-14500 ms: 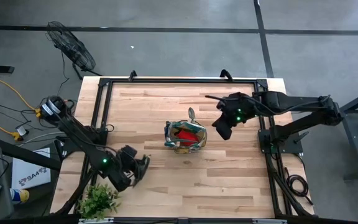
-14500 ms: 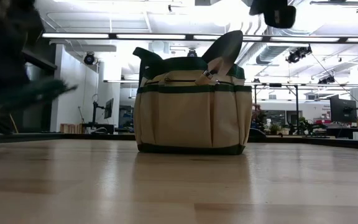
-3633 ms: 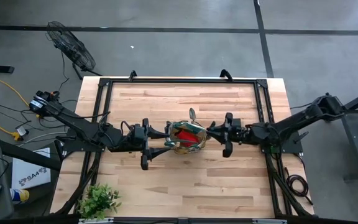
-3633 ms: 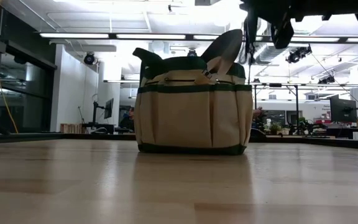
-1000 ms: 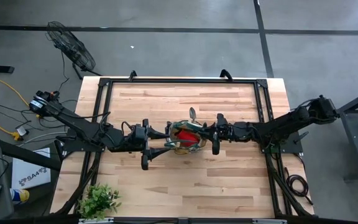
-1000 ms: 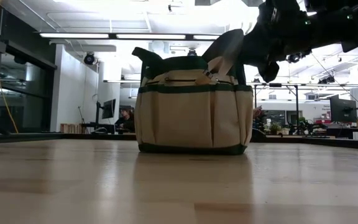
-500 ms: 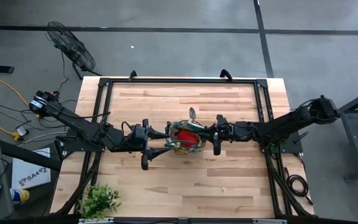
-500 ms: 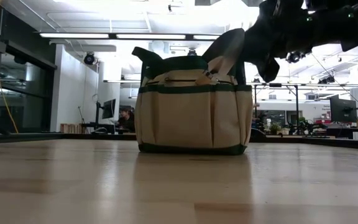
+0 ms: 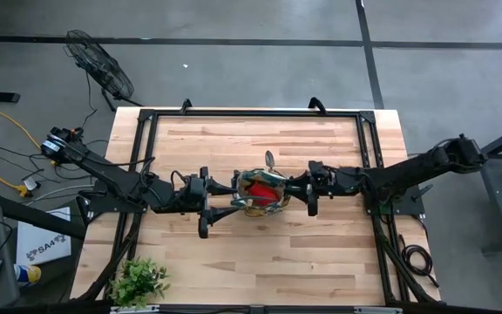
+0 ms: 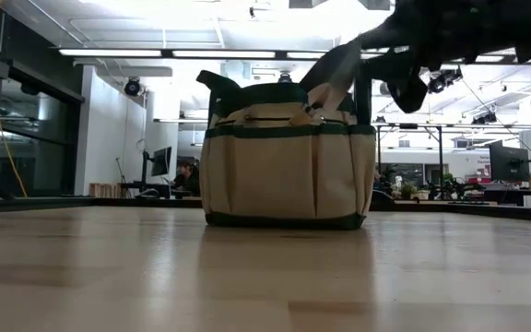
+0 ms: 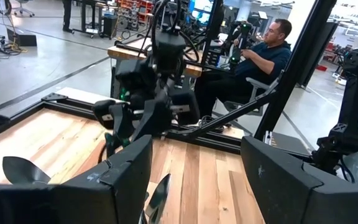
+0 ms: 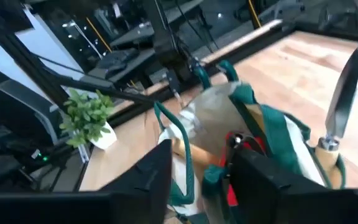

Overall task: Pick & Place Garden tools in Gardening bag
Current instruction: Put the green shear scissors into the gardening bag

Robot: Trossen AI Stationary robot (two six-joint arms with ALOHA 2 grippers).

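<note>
Beige canvas gardening bag (image 10: pixel 286 171), dark green trim; red bundle (image 9: pixel 264 186) inside (grey metal trowel blade (image 12: pixel 344 90)); pale striped wooden table (image 9: pixel 260 253).

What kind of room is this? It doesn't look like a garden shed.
Probably a robotics lab or workshop: a wooden table inside a black frame, a person seated at equipment beyond it, and strip lights over an open industrial hall.
</note>
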